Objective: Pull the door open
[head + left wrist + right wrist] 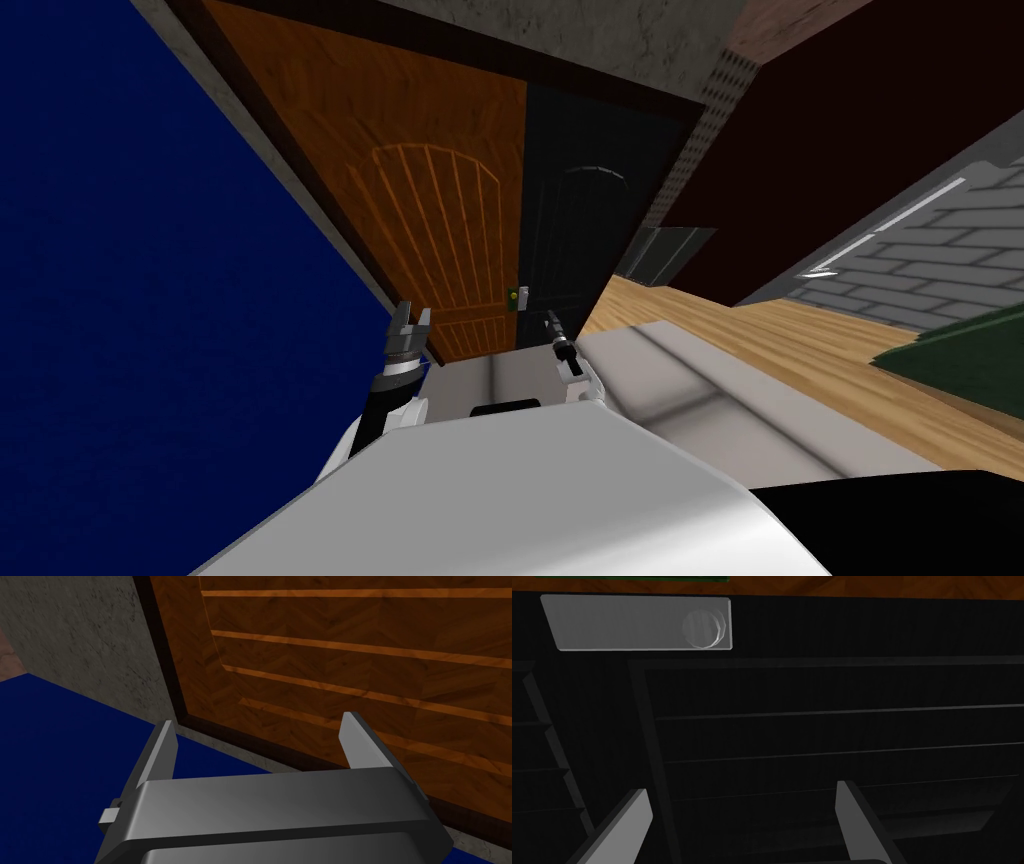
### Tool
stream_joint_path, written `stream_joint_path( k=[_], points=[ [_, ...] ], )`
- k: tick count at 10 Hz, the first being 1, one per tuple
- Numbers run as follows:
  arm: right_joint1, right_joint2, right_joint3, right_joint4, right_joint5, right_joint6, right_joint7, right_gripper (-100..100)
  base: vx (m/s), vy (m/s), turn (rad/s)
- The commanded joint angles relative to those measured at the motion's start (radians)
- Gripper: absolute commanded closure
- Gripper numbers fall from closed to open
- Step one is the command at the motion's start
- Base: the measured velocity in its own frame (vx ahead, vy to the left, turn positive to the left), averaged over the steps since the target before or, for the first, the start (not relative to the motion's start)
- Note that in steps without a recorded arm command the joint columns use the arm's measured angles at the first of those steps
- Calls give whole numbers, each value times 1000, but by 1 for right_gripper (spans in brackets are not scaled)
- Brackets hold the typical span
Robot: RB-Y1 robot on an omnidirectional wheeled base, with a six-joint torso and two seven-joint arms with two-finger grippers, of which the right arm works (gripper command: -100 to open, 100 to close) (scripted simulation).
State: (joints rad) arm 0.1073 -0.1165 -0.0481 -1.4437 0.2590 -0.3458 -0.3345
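Right claw [742, 788]: fingers [857, 811] stand apart, nothing between them. It points at the dark door leaf [812, 726], close to its ribbed panel.

- The round knob [704, 627] sits on a light grey plate [622, 623], ahead of the fingertips and off toward one finger's side. It is apart from both blades, with no contact.
- Past the plate is a strip of orange wood, which the head view shows as the orange wooden leaf [420, 200] next to the dark one.
- A small green latch plate [517, 298] sits at the seam between the two leaves, just beside the right claw in the head view.

Left claw [260, 719]: blades also spread and empty. It is held low in front of the orange wooden leaf, near the dark door frame [165, 666] where it meets a blue surface [60, 751]. It does not touch the wood.

Progress, as a judgement:
- The dark leaf looks flush with the orange one, and I can make out no gap at the seam, so the door reads as shut.
- The approach looks mostly done, and the right arm appears to be the working one.
- Left to do: bring the right claw onto the knob, close on it, then draw the leaf toward me.
- No pull has begun as far as these views show.
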Motion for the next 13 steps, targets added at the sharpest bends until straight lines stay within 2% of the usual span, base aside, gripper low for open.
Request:
stream_joint_path(
  k=[1, 5, 7, 8, 10, 11, 12, 13],
  points=[
    [-14, -1, 0, 30, 14, 15, -24, -100, 200, 62, 108],
    [-52, 0, -2, 105, 40, 32, -66, -100, 184, 22, 87],
    [-55, -2, -2, 109, 40, 31, -67, -100, 110, -6, 41],
    [-44, -24, -34, 129, 31, 33, -72, -100, -28, -12, -40],
    [-32, -53, -73, 151, 18, 33, -76, -100, -75, -25, -26],
    [-32, -53, -73, 151, 18, 33, -76, -100, -55, -7, -1],
    [-25, -75, -104, 170, 8, 32, -79, -100, -36, 12, 5],
    [-21, -89, -122, 181, 1, 32, -81, -100, -23, 10, 10]
  ],
)
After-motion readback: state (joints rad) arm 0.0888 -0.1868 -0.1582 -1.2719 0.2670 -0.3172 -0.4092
